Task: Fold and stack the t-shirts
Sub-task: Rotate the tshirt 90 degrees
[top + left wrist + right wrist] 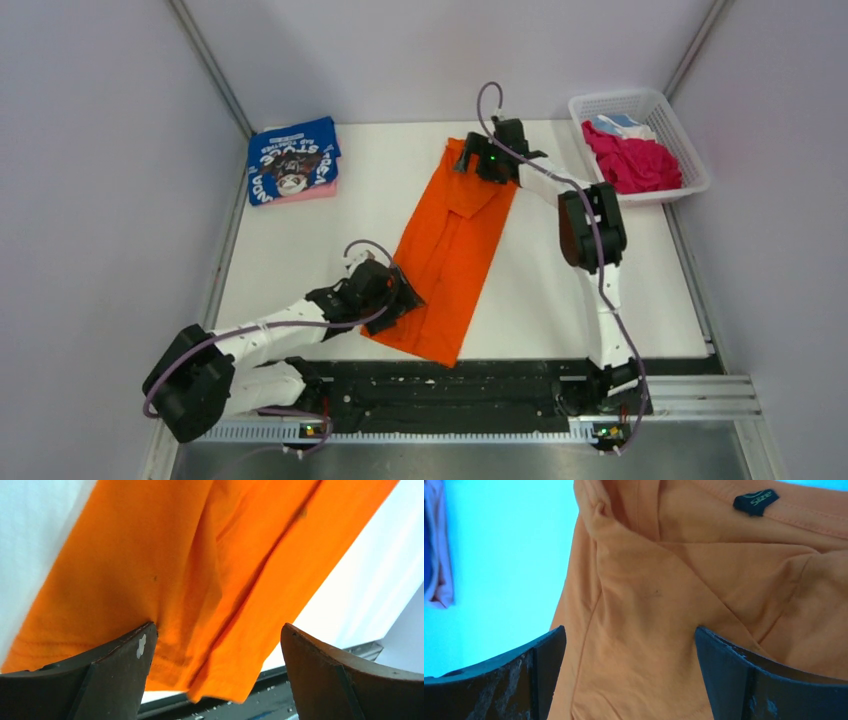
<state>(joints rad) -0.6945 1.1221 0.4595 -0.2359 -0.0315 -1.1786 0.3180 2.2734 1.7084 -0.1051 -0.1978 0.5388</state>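
Note:
The orange t-shirt (450, 250) lies on the white table (560, 290) as a long narrow strip, running from the far middle to the near edge. My left gripper (406, 300) hovers open over the strip's near hem. In the left wrist view that gripper (217, 645) straddles the hem of the orange t-shirt (200, 570) with its jaws wide apart. My right gripper (474, 160) stands open over the collar end. The right wrist view has this gripper (630, 650) spread above the orange t-shirt (704, 585), just below the black neck label (755, 501). Nothing is gripped.
A folded blue printed t-shirt (290, 158) rests on a pink one (322, 188) at the far left; the pink one (436, 555) also shows in the right wrist view. The white lattice basket (690, 150) at the far right holds magenta (635, 162) and light-blue (618, 124) shirts. A black rail (450, 385) runs along the near edge.

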